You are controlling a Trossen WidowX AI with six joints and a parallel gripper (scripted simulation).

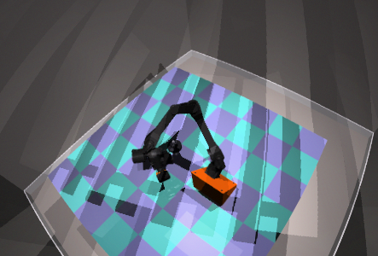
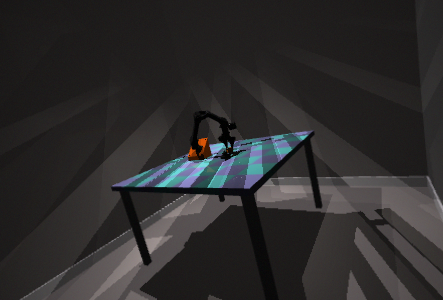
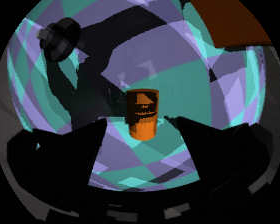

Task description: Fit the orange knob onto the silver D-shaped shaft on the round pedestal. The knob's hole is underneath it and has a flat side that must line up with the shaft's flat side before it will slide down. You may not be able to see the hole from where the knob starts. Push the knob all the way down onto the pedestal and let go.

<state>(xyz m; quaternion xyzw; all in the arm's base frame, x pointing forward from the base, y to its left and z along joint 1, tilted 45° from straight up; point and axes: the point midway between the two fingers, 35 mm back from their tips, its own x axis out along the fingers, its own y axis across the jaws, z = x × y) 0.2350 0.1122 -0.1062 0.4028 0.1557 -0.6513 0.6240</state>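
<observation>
Orange knob (image 1: 158, 172) (image 2: 227, 150) (image 3: 143, 131) – lined up with the gap in the hand (image 1: 163, 179) (image 2: 228, 147) (image 3: 141, 120).
Fingers wide apart, holding nothing – one toward each long side of the knob.

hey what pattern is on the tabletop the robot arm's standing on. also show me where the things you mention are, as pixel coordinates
A checkered pattern of turquoise and lavender, clearest in the top view (image 1: 193, 213).

Your top camera looks steeply down from above; your exterior one stands farther off, side-on, sharing the whole tabletop (image 1: 189, 213) (image 2: 206, 177) (image 3: 191, 82); your wrist camera peers closely past the fingers.
</observation>
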